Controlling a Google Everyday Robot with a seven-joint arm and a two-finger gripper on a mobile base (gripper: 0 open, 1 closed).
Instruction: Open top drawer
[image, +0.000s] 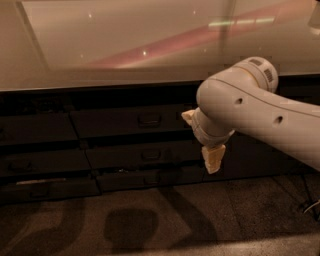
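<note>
The top drawer (115, 124) is a wide dark front under the counter edge, with a small bar handle (149, 119) at its centre. It looks shut, level with the fronts around it. My gripper (214, 159) is cream-coloured and hangs pointing down from the white arm (250, 107). It sits to the right of the drawer stack, below and right of the handle and clear of it.
Two shallower drawers (142, 155) (150, 177) lie under the top one. Another drawer stack (35, 131) stands to the left. The pale countertop (125, 45) runs above. Dark carpeted floor (150, 220) lies in front. A cable (310, 205) shows at far right.
</note>
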